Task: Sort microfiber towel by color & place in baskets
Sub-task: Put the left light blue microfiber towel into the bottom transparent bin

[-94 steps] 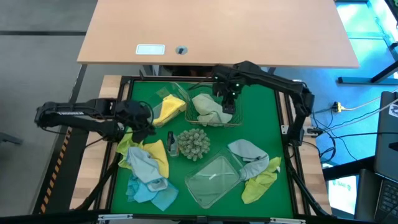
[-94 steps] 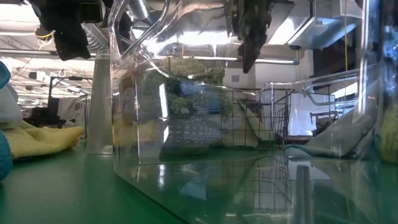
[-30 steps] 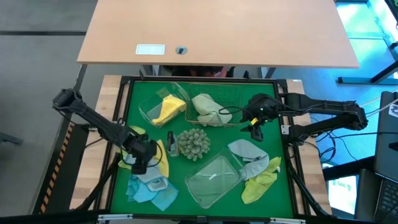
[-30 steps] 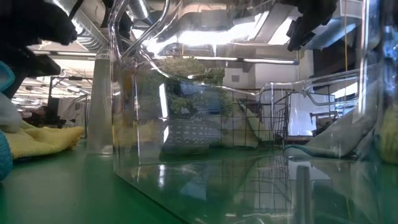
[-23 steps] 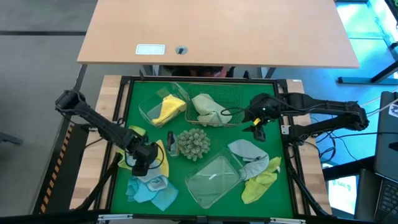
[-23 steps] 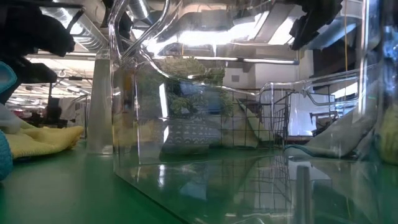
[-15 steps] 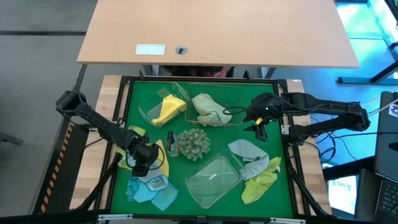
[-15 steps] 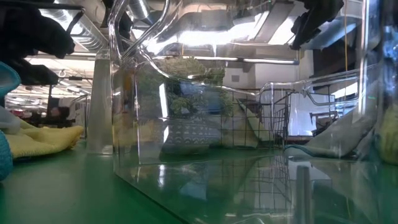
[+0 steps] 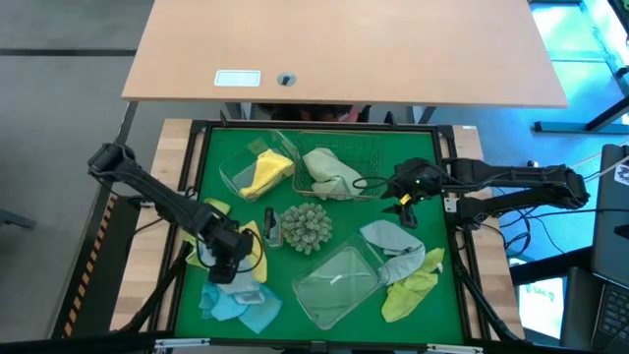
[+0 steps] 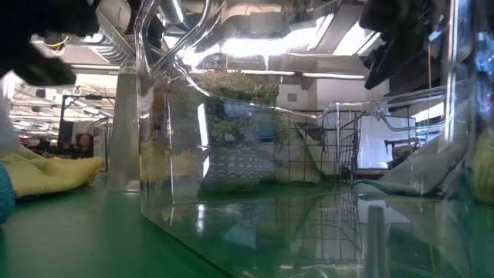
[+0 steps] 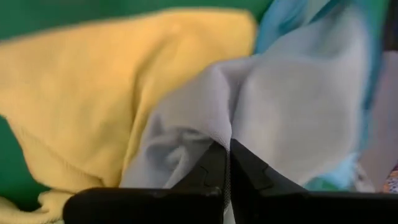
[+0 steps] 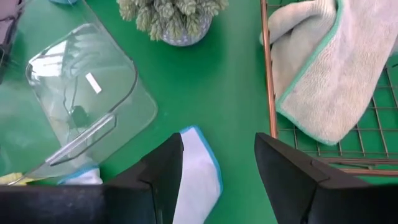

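A pile of microfiber towels lies at the near left: a yellow one (image 9: 254,246) and light blue ones (image 9: 236,303). My left gripper (image 9: 228,265) is down on this pile, shut on a pale blue-grey towel (image 11: 286,106) beside the yellow towel (image 11: 93,93). My right gripper (image 9: 407,200) hangs open above the mat, right of the wire basket (image 9: 366,157), which holds a pale lime towel (image 9: 329,172). A clear tub (image 9: 236,175) at the far left holds a yellow towel (image 9: 265,169). A second clear tub (image 9: 339,283) lies near the middle. My left gripper pinches a raised fold (image 11: 227,132) of the pale blue-grey towel between its two fingertips (image 11: 214,163). The fingers come from above, slanting down. The rest of the towel lies on the pile, partly over the yellow towel.
A spiky grey-green ball (image 9: 306,227) sits mid-table between the baskets. A pale blue-grey towel (image 9: 391,246) and a lime-yellow towel (image 9: 413,290) lie at the near right; the pale one's blue-edged corner (image 12: 199,174) shows under my right gripper. A black frame (image 9: 197,138) rims the green mat.
My left gripper has moved a little toward the table's near edge, down onto the towel pile, and has shut on the pale towel's fold. My right gripper has drifted slightly toward the near edge, still open.
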Motion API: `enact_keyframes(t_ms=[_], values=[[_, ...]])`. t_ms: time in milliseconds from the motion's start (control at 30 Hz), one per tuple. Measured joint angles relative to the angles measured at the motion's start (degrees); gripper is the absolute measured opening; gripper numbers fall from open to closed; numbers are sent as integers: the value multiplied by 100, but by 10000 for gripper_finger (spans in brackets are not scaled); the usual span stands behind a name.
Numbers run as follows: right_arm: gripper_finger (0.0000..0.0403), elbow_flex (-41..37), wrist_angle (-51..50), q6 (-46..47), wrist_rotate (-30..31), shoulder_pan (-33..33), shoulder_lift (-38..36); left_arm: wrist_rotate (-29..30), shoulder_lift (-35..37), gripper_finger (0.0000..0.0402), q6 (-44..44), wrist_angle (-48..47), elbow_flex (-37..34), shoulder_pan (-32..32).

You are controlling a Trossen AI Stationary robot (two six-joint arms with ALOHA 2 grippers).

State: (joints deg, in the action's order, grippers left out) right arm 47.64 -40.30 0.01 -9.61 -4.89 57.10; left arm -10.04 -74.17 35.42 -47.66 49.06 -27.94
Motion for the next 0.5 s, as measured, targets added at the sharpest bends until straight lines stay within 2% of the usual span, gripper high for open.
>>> enact_keyframes(t_ms=[500], values=[[198,1,147,15,-2,0,0,36,168,0,-413,-61,1900,0]])
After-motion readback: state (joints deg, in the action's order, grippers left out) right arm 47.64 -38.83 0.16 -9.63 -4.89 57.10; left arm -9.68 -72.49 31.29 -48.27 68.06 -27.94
